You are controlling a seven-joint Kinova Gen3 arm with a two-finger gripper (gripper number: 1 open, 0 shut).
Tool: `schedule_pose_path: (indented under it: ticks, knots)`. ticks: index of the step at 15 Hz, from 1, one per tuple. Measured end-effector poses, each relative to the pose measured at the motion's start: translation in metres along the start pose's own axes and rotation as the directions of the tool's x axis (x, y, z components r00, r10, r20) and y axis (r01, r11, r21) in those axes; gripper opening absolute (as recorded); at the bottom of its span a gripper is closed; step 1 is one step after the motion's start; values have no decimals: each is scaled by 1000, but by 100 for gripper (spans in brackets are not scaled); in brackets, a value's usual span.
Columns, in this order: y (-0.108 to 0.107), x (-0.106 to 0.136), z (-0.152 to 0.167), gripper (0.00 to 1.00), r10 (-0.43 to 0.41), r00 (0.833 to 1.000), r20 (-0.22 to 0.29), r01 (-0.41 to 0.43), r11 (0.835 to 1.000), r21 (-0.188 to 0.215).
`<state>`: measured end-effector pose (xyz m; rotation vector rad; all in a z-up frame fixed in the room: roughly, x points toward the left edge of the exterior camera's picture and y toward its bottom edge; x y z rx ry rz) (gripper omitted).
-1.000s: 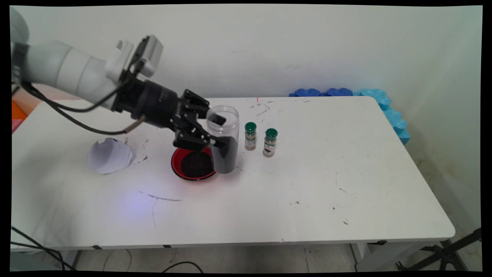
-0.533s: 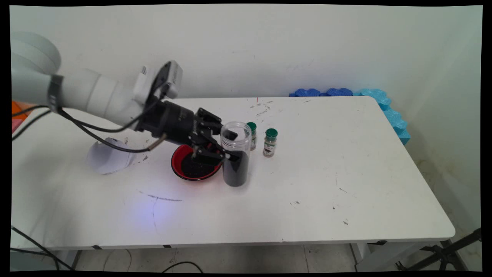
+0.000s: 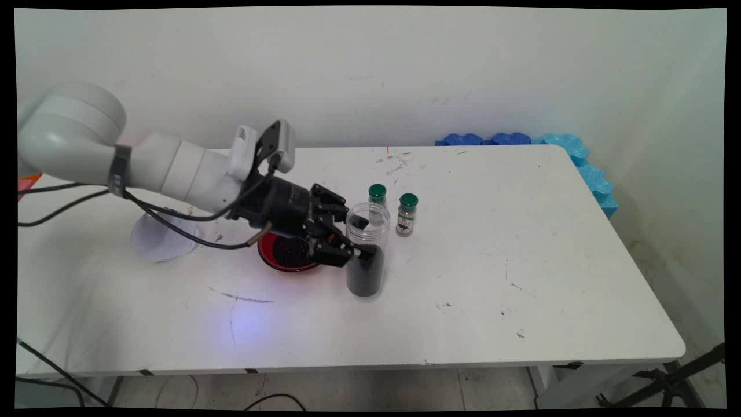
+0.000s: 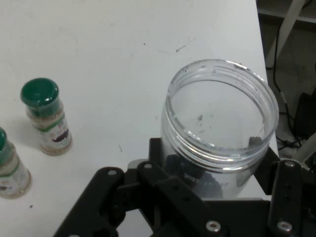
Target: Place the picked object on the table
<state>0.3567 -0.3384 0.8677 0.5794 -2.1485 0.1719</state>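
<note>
Here your black two-finger gripper was clamped across a clear, open-topped plastic jar, one finger on each side of its wall, just below the threaded mouth. The jar stood upright, its long axis vertical, the lower half dark with a black granular filling and the upper half empty. The arm reached in from the desk's left edge, so the jar lay straight ahead of the hand, at the fingertips, on the side away from the arm. In the main view its base looked to be at or just above the white desk, roughly midway between the left and right edges; you could not tell from either view whether it touched.

Just behind the gripper, toward the left edge, sat a red bowl holding the same dark stuff, close beside the jar but apart from it. Toward the far edge stood two small spice bottles with green caps: one partly seen through the jar's clear top, the other just to its right. In the hand view both bottles stood well clear of the jar. A white paper disc lay nearer the left edge, partly under the arm
</note>
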Motion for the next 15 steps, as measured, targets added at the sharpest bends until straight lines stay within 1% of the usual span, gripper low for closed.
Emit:
schedule_pose_path:
  ticks: [6, 12, 13, 15]
  knots:
    - [0, -15, 20, 0, -26, 1000, 4, 26, 1000, 2]
    - [-1, -25, 32, 0, -37, 999, -2, 37, 999, 2]
    - [-1, -25, 33, 100, -39, 999, -4, 39, 999, 2]
    - [-2, -27, 34, 100, -42, 999, -7, 42, 999, 1]
